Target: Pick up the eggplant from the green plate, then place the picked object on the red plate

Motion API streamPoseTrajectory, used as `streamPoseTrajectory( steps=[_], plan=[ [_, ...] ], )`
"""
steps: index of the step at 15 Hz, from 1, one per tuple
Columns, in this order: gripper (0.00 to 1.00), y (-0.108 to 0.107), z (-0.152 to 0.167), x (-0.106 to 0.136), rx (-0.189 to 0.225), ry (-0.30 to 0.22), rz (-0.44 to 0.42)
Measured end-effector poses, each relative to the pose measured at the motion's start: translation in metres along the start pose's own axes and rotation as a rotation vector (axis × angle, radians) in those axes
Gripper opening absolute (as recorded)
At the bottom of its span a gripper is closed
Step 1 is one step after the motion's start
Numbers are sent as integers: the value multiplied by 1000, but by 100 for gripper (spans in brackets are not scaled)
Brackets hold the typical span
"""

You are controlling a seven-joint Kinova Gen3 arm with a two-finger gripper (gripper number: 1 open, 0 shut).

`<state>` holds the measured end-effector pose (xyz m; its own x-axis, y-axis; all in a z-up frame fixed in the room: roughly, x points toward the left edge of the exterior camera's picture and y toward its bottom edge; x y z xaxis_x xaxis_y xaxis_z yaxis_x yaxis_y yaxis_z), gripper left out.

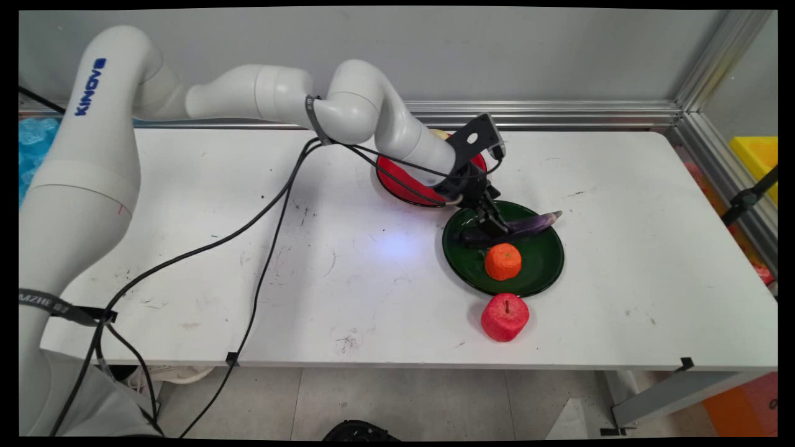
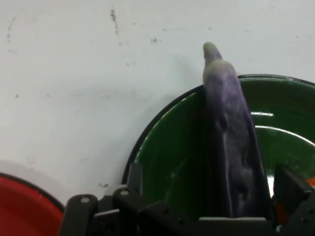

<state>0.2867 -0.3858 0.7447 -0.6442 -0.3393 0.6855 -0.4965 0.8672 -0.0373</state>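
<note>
A dark purple eggplant [image 1: 528,225] lies across the far side of a green plate [image 1: 540,273], its stem end sticking out over the right rim. My gripper [image 1: 492,225] is down over the eggplant's left end. In the hand view the eggplant [image 2: 231,147] runs up between the two fingers of the gripper [image 2: 212,172], closer to the right finger [image 2: 291,184] than to the left one. The jaws stand open around it, with a gap on the left side. An orange [image 1: 503,261] sits on the same plate, just in front of the eggplant.
A red plate [image 1: 404,183] stands behind and left of the green one, partly hidden by my arm; it shows as the red plate [image 2: 24,206] in the hand view's corner. A red apple [image 1: 505,317] rests on the table before the green plate. Black cables hang over the table's left half.
</note>
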Motion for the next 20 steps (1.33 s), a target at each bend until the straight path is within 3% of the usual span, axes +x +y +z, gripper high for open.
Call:
streamPoseTrajectory(
  steps=[6,7,14,20],
  plan=[
    [100,3,15,-1,-10,2,-10],
    [0,3,17,-1,-12,2,-13],
    [0,2,22,1,-24,-2,-25],
    [0,-4,1,16,-26,1,-32]
  ],
)
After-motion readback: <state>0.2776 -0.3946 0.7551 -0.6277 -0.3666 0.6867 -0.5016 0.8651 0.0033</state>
